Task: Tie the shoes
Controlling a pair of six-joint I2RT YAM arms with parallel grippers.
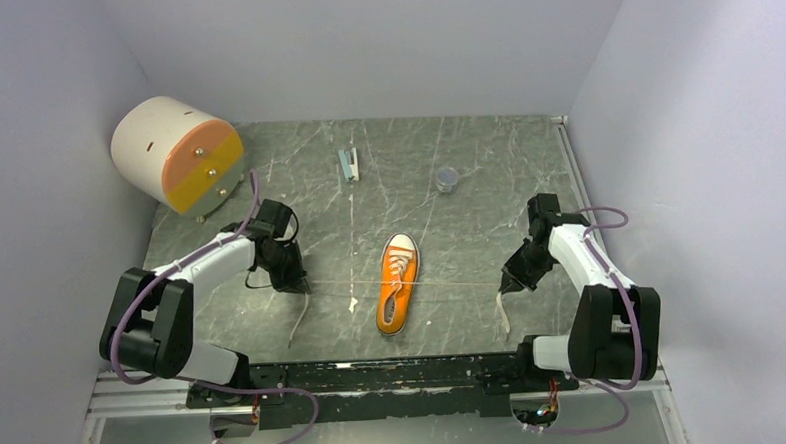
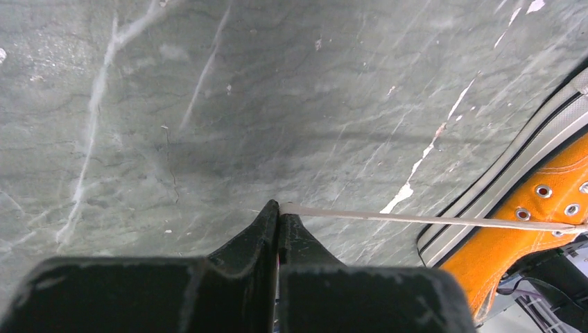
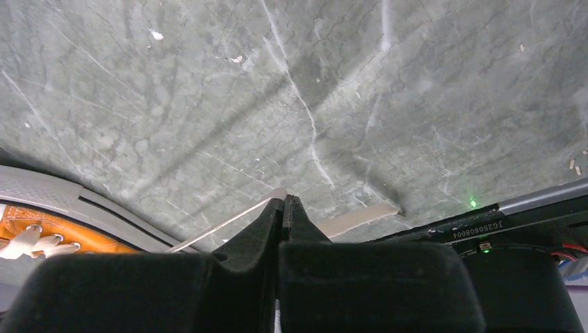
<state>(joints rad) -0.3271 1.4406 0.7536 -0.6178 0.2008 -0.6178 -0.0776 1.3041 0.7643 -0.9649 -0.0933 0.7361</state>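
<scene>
Top: orange sneaker [image 1: 398, 283] on the table [image 1: 469, 229], between the arms, a lace drawn taut to each side.
Left wrist: left gripper [image 2: 279, 208] clenched on left lace [image 2: 416, 219], which runs to the eyelets.
Right wrist: right gripper [image 3: 284, 202] pinching right lace [image 3: 222, 225].
Judgement: laces limp, thin, likely slippery; shoe light, may slide. Grip laces well clear of eyelets.

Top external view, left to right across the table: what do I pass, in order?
Cream-and-orange drum → left pincer → small blue stapler-like item → orange sneaker → small round lid → right pincer. Both pincers pinch the taut lace.
</scene>
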